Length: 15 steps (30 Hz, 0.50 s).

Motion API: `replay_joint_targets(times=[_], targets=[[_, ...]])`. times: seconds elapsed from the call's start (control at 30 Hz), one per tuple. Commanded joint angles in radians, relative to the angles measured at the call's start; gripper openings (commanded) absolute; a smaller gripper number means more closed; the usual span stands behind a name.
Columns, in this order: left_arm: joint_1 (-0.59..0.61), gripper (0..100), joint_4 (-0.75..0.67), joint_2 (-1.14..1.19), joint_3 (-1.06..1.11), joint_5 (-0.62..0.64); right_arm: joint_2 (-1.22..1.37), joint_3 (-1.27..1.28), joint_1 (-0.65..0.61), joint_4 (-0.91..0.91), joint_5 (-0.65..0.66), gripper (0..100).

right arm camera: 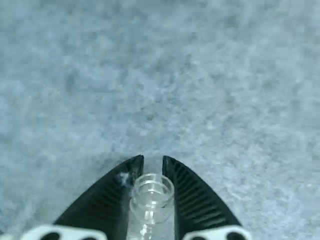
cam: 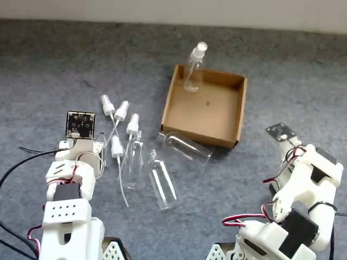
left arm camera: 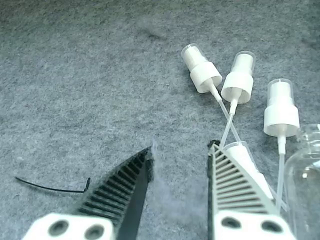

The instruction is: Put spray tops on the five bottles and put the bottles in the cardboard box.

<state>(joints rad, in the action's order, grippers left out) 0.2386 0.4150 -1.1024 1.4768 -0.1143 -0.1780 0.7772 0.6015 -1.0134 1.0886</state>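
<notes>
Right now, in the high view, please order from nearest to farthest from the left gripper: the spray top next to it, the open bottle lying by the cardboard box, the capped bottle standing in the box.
From the left gripper:
1. Spray top, just to its right.
2. Open bottle, lying by the cardboard box's near wall.
3. Capped bottle, upright in the box's far corner.

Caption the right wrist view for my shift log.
Right claw clamped on the threaded neck of an uncapped clear bottle, grey carpet beyond.
</notes>
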Motion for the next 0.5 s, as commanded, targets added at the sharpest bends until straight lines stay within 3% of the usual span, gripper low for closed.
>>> replay_joint_targets(times=[0.0, 0.3, 0.47], targets=[[-0.007, 16, -0.02, -0.019, -0.002, -0.006, -0.007, -0.007, 0.001, 0.133, -0.143, 0.4], [-0.007, 16, -0.02, -0.019, -0.002, -0.006, 0.122, -0.254, -0.062, 0.208, -0.399, 0.4], [-0.005, 16, -0.02, -0.019, -0.002, -0.006, 0.335, -0.553, -0.062, 0.099, -0.497, 0.4]])
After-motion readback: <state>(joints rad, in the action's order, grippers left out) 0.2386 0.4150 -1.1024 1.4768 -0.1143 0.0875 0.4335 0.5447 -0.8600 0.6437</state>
